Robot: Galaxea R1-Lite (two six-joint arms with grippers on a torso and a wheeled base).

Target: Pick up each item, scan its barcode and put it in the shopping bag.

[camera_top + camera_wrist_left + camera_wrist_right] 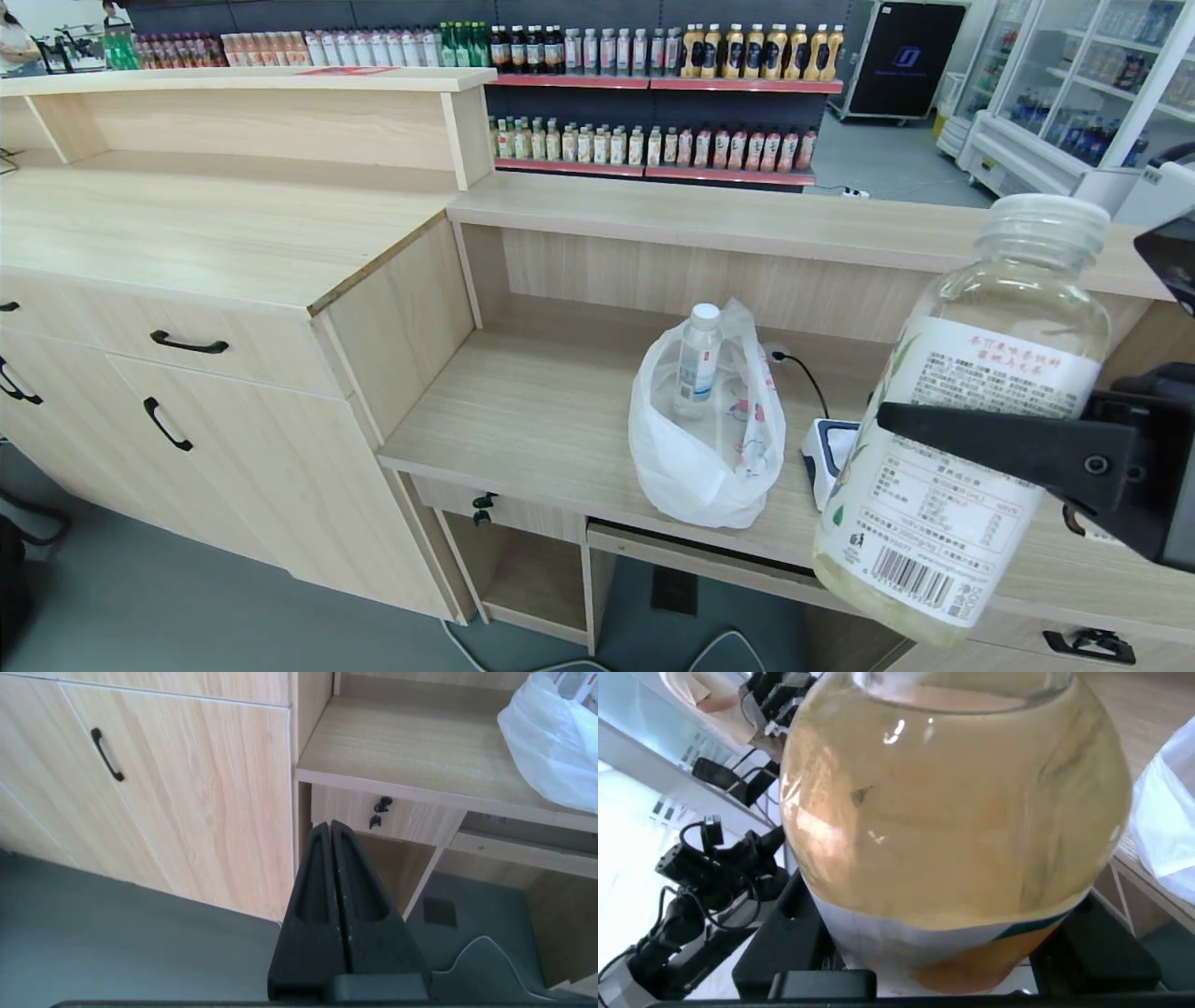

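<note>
Right gripper point(980, 443) clamps a clear, white-labelled plastic bottle of pale yellow drink point(999, 308), tilted. White plastic shopping bag point(709, 448) sits below, left of it. Left gripper point(332, 887) closed, empty.

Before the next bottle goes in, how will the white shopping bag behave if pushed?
The shopping bag looks thin and crumpled, so it probably folds rather than slides. The small bottle standing inside likely anchors it a little, yet may tip. The large bottle, gripped by the right end effector, could collapse its slack mouth.
</note>
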